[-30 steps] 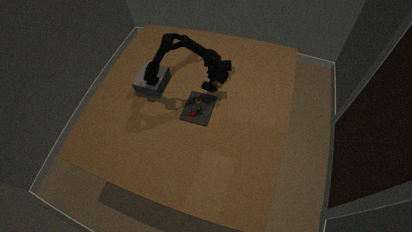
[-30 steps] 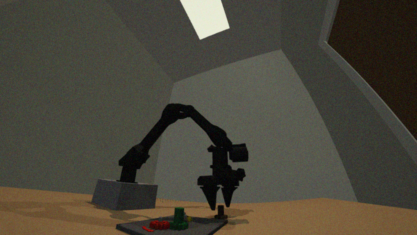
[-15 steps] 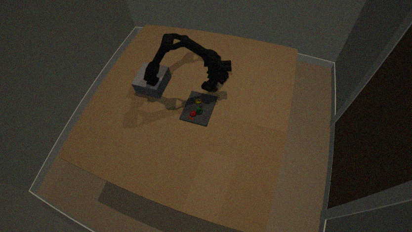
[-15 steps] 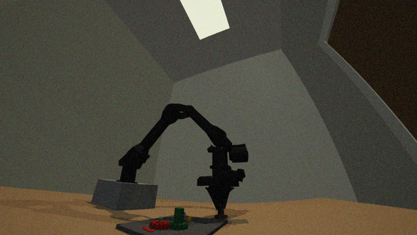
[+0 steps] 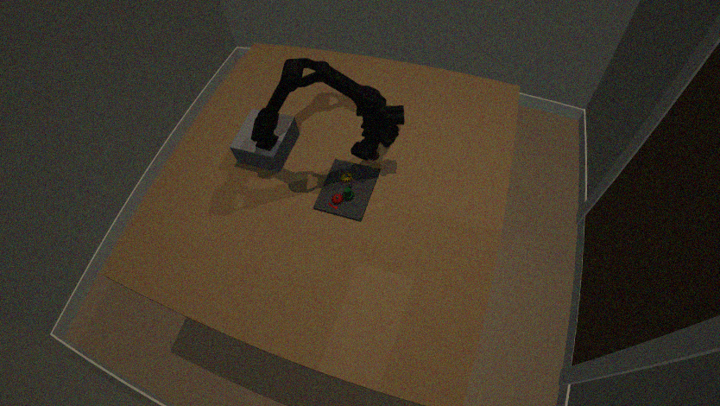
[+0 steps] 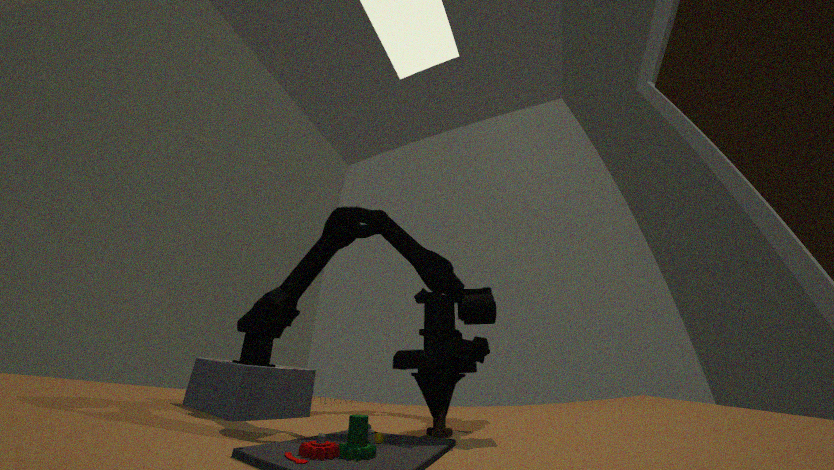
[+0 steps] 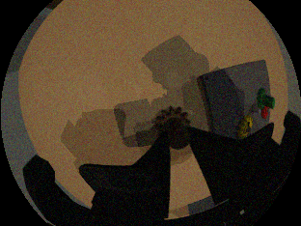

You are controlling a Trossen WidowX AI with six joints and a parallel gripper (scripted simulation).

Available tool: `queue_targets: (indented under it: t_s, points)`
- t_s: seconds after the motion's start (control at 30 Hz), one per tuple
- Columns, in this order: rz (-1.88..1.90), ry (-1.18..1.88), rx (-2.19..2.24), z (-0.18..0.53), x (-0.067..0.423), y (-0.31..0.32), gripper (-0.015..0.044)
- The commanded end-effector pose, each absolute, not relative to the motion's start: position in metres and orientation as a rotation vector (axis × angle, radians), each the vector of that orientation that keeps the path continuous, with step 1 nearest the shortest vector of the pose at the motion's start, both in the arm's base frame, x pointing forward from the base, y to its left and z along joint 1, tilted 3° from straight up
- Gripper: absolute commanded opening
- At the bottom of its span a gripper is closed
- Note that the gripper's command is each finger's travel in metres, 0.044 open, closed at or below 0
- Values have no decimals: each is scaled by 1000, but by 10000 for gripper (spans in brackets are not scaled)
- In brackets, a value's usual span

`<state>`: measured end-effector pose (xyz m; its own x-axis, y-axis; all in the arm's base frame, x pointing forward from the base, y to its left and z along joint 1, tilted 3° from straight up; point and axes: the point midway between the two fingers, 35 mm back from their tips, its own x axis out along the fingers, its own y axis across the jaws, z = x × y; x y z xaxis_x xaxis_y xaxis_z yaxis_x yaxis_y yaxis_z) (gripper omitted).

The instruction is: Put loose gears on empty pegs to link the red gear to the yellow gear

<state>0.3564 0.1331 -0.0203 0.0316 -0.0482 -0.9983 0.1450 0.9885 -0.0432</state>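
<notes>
My gripper [image 6: 439,415] [image 7: 179,134] is shut on the upright post of a dark brown gear [image 6: 439,432] [image 7: 170,116], which stands on the table beside the board. The grey board [image 5: 325,193] [image 6: 408,453] [image 7: 253,74] carries the red gear [image 5: 337,199] [image 6: 318,450] [image 7: 264,113] and a green gear [image 5: 348,193] [image 6: 357,450] [image 7: 261,98] with a tall post, close beside it. The yellow gear [image 5: 346,177] [image 6: 379,437] [image 7: 245,127] is farther back on the board. Its stripe and the small pegs are hard to make out. The top view hides my fingertips.
The red arrow [image 5: 332,206] [image 6: 295,458] lies on the board beside the red gear. The grey block [image 5: 249,152] [image 6: 250,391] under the arm's base stands to the left of the board in the top and exterior views. The board's near edge lies just right of my fingers in the wrist view.
</notes>
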Motion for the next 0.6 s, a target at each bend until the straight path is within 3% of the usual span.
queue_targets:
  t_s: [0.0, 0.57]
  points:
    - [-145, 1515, 84, -6, 363, 136, 0]
    - [-145, 1515, 85, 43, 367, 140, 0]
